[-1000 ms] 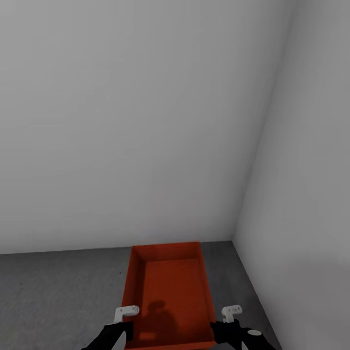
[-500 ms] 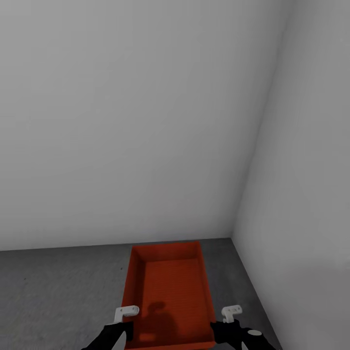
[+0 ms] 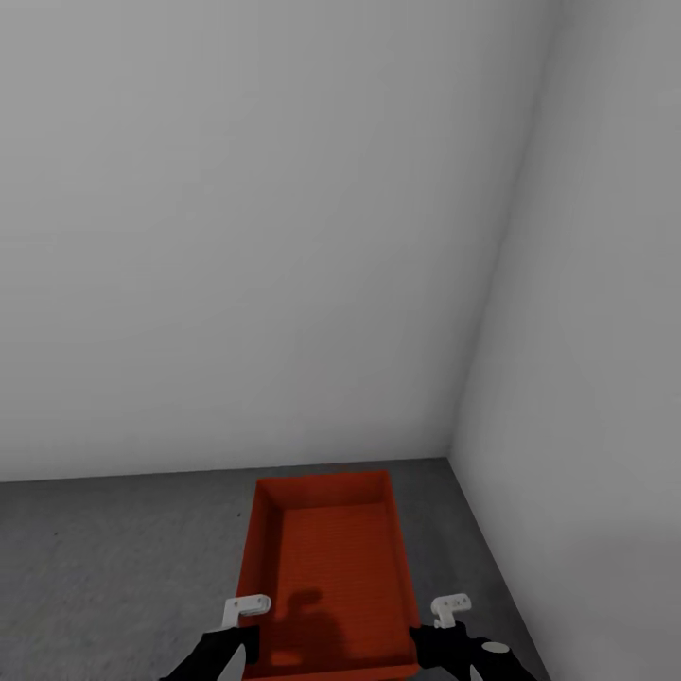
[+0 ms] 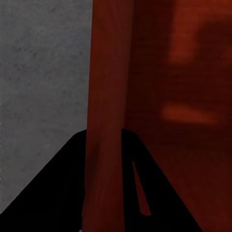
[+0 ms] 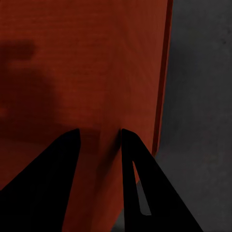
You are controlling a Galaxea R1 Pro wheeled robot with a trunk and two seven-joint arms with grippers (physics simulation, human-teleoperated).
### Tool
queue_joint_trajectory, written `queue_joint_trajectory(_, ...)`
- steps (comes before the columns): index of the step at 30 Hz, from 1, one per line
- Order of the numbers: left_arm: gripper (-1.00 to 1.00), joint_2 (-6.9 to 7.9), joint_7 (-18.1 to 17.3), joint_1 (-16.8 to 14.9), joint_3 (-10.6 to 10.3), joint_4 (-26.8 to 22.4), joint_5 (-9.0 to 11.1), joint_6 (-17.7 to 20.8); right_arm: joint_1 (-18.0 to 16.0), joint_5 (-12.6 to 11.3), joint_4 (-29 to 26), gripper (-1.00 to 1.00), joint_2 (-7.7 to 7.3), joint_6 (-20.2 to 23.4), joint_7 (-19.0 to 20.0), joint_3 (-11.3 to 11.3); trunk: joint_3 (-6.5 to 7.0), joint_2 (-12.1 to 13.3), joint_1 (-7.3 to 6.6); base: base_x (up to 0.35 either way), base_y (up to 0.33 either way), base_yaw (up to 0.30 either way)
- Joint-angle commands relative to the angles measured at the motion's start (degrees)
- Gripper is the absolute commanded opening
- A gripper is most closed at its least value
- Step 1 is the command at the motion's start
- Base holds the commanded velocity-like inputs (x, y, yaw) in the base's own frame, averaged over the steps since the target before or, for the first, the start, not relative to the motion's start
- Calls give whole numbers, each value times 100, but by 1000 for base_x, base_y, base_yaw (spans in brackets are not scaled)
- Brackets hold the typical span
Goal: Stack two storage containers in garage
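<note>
Orange container carried over the grey floor, near the garage corner where two pale walls meet. Left claw pinching its left wall, right claw with both fingers inside its right wall. Risk: the thin left wall could slip out of the pinch during lowering, so the bin tips or drops crooked.

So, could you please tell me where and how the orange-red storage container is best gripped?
Grip the storage container by its thin long side walls, coming from above at the near end, one finger inside and one outside. It is open-topped and wide, so the rims are the only pinchable parts. The left hand straddles its wall this way; the right hand has both fingers inside.
</note>
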Motion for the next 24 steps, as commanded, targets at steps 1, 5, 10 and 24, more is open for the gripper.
queue_joint_trajectory(1, -100, -101, -11, -5, -57, -41, 90, -258, 4, 10, 7, -100, 4, 41, 43, 36, -6, -3, 0, -7, 0, 0)
queue_joint_trajectory(5, -100, -92, -21, -7, -57, -43, 90, -257, 4, 10, 9, -100, 4, 42, 43, 35, -6, -3, 0, -2, 0, 0)
queue_joint_trajectory(10, -100, -100, -23, -2, -57, -43, 88, -257, 4, 5, 10, -100, 4, 45, 43, 37, -6, -3, 0, 0, 0, 0)
queue_joint_trajectory(24, -100, -101, -24, -4, -61, -40, 87, -257, 4, -7, 16, -100, 4, 47, 43, 39, -150, -324, 175, 0, 0, 0)
